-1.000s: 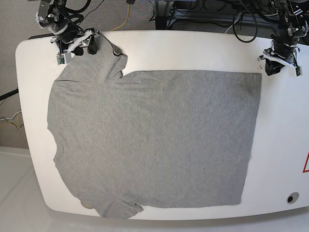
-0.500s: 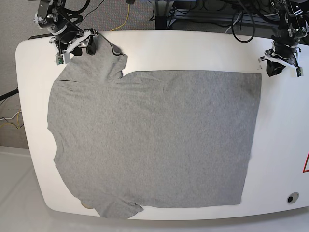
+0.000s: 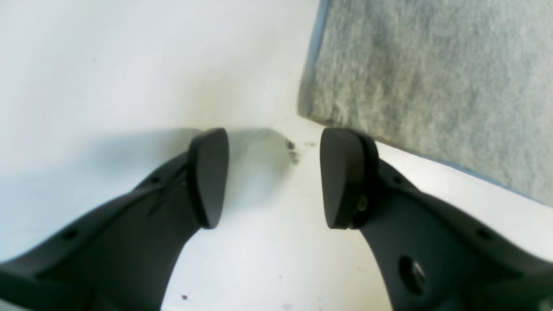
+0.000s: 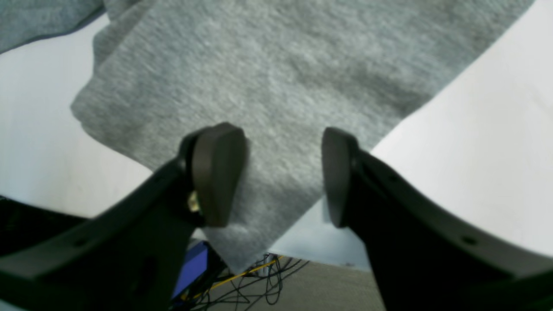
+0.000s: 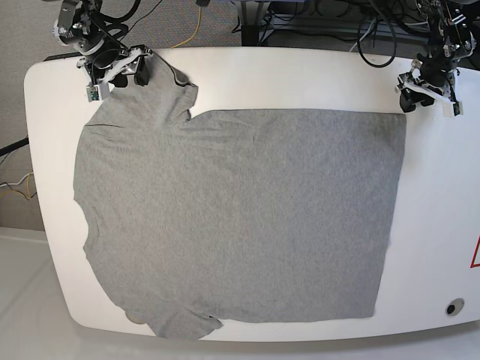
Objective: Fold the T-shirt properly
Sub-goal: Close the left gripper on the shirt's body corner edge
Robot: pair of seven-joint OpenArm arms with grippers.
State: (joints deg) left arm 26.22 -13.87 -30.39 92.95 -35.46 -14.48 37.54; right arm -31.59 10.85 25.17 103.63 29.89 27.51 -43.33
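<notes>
The big grey T-shirt [image 5: 232, 217] lay flat on the white table [image 5: 442, 225], almost as wide as the table itself. Its near edge reached close to the front rim, and one short sleeve [image 5: 180, 324] poked out at the near corner. Farther back, the other sleeve [image 5: 169, 94] pointed toward the far edge of the table. At the far corner on that side, the right gripper [image 4: 281, 177] had its two dark fingers [image 4: 216, 172] spread apart, with the sleeve's cloth between them (the cloth looked loose, not pinched). At the other far corner, the left gripper [image 3: 272, 177] was above bare table just beside the shirt's corner [image 3: 315, 116]. Its fingers [image 3: 345, 177] were spread apart too, and they held nothing.
</notes>
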